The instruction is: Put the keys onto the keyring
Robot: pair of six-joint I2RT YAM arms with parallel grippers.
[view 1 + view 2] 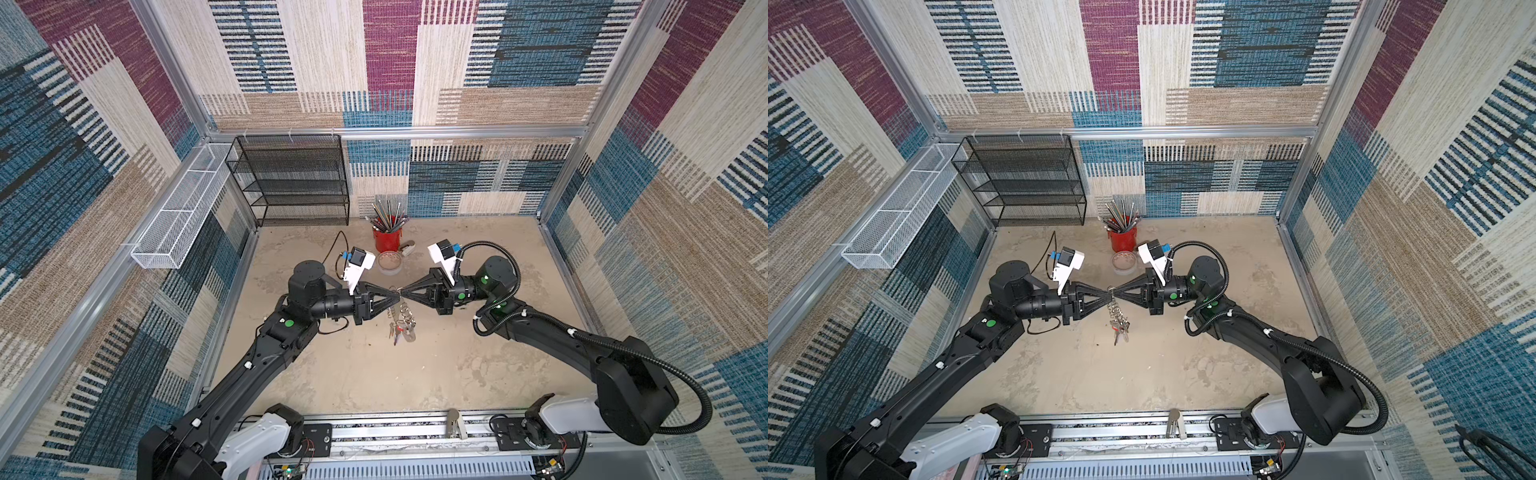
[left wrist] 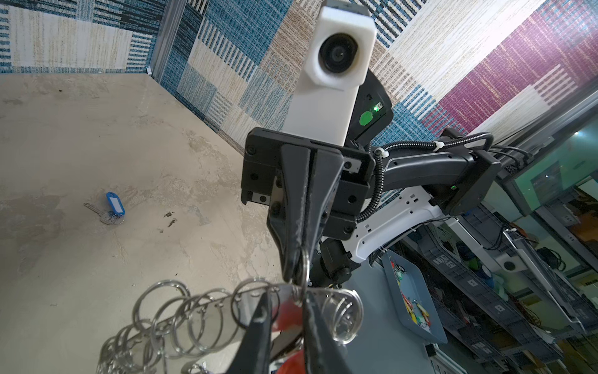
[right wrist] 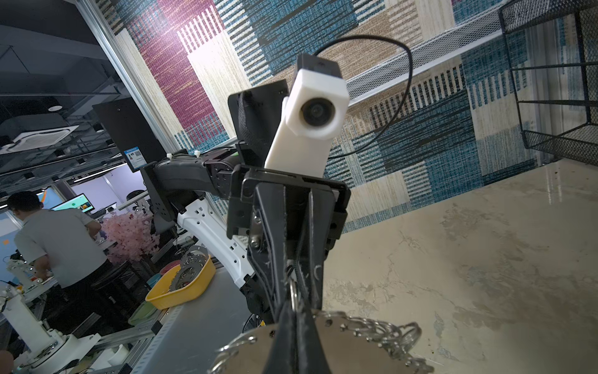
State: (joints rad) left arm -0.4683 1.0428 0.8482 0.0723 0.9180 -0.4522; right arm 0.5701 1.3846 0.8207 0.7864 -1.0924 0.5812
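While the keyring [image 1: 404,316] hangs above the desk [image 1: 457,365], the right gripper [image 1: 406,294] clamps its plate and the left gripper [image 1: 395,295] pinches one of its metal rings; a blue-tagged key [image 2: 114,205] lies on the desk.

The left arm [image 1: 245,374] and right arm [image 1: 544,338] are matte black, with rounded joint housings, white shells [image 1: 253,442] at their bases low in the frame and round green stickers [image 1: 289,323]. A ribbed black conduit [image 1: 706,405], held by white ties, loops along the right arm. The left hand [image 1: 397,296] and right hand [image 1: 406,294] are black tapering triangles, each topped by a white camera block [image 1: 360,264] with a dark lens.
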